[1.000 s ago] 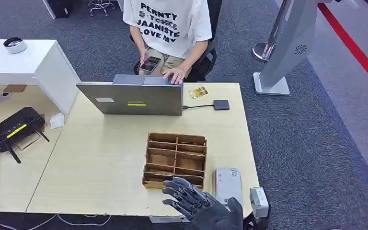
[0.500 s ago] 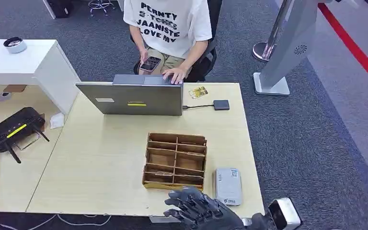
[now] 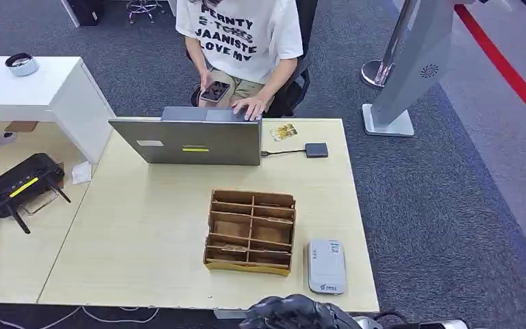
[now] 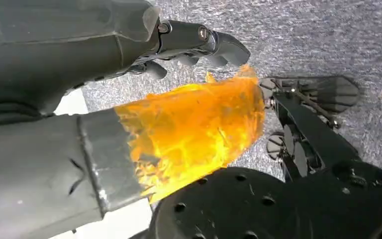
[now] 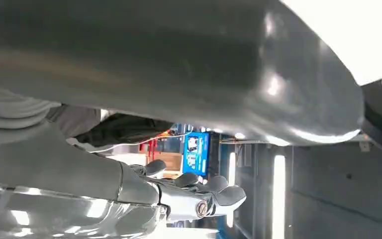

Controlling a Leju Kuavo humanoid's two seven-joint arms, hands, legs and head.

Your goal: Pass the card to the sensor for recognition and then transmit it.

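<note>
The card (image 3: pixel 283 131) is lying flat on the desk (image 3: pixel 144 233), well beyond the wooden organizer (image 3: pixel 251 232), next to the laptop (image 3: pixel 192 140), with no robot hand touching it. The grey sensor (image 3: pixel 326 266) is sitting just right of the organizer. The right robot hand (image 3: pixel 294 314) is hanging off the desk's near edge, in front of the organizer, fingers loosely bent and apart, holding nothing. The left robot hand (image 4: pixel 79 50) is hanging over carpet, fingers loosely curled, gripping nothing. A person's hand (image 3: pixel 250 107) is resting on the laptop.
</note>
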